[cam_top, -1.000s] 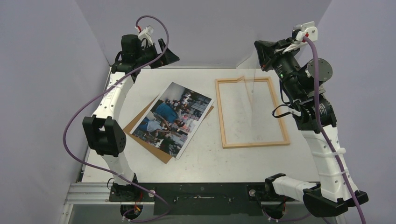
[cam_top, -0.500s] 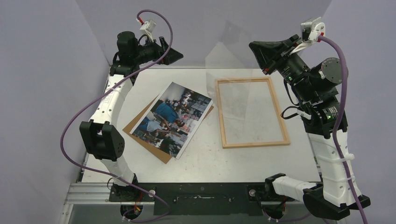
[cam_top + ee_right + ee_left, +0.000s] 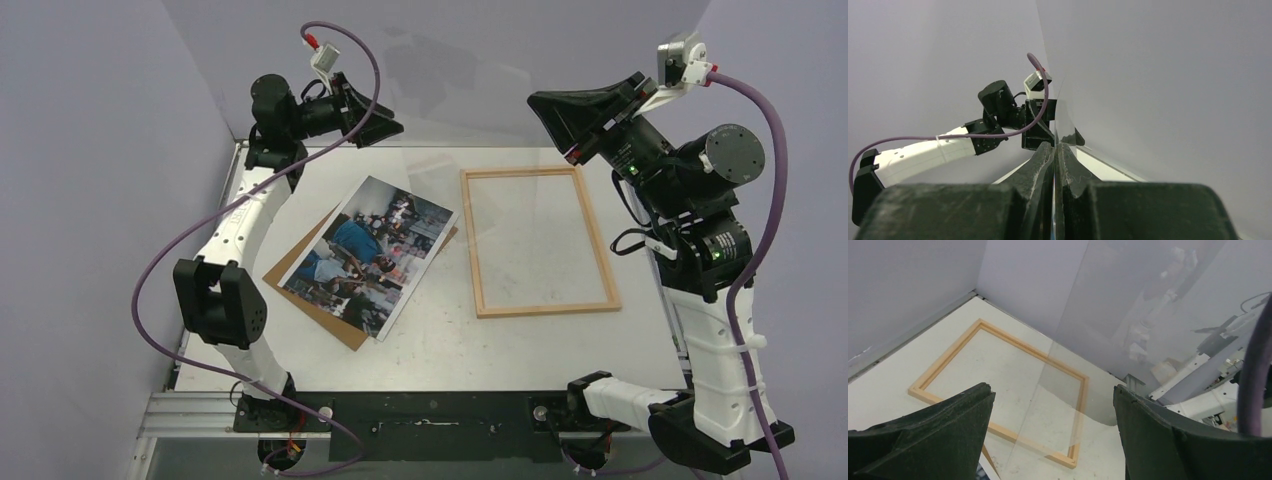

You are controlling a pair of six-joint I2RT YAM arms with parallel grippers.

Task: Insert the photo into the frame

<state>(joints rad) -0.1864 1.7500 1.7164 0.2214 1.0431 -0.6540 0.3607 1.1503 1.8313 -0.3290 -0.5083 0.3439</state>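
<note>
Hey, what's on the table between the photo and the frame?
In the top view it is mostly bare table. Only a corner of the brown backing board pokes out from under the photo toward the frame.

No text, label, brand or number can be read in any view. The photo on the left of the tabletop shows a street scene too small for any sign to be legible. The clear pane looks unmarked.
</note>
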